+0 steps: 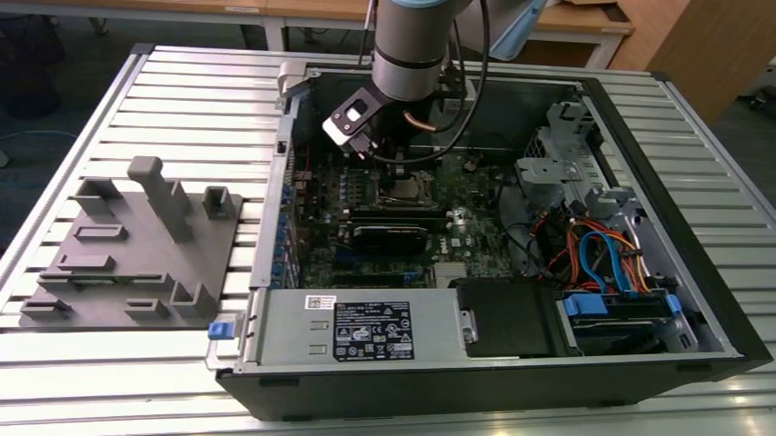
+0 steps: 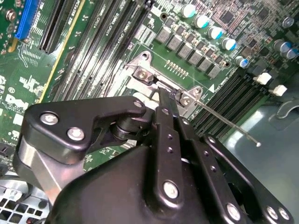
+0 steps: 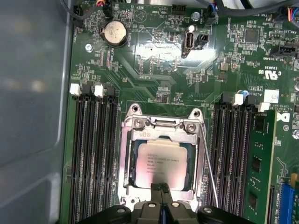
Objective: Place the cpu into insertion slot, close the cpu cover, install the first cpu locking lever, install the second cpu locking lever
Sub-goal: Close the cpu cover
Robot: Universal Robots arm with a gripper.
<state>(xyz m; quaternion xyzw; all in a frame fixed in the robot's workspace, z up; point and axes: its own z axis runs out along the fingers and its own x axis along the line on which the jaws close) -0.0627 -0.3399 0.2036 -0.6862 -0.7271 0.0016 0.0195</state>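
The cpu (image 3: 159,163) lies flat in the insertion slot (image 3: 133,111), its silver-tan top showing through the window of the cpu cover (image 3: 161,136), which lies down over it. My gripper (image 3: 161,188) is shut, its two fingertips pressed together at the socket's edge with nothing seen between them. In the second wrist view the gripper (image 2: 163,92) touches down beside the socket's silver corner bracket (image 2: 142,71). A thin wire locking lever (image 3: 210,172) runs along one side of the socket, and its free end (image 2: 256,144) sticks out over the memory slots. In the exterior view the arm (image 1: 406,54) stands over the socket (image 1: 401,188).
Long black memory slots (image 3: 91,158) flank the socket, one holding a green card (image 3: 257,163). A coin battery (image 3: 113,33) sits further up the board, next to the grey case wall (image 3: 32,93). A grey fixture (image 1: 134,245) lies at the exterior view's left, drive cage (image 1: 564,173) and cables (image 1: 594,254) at its right.
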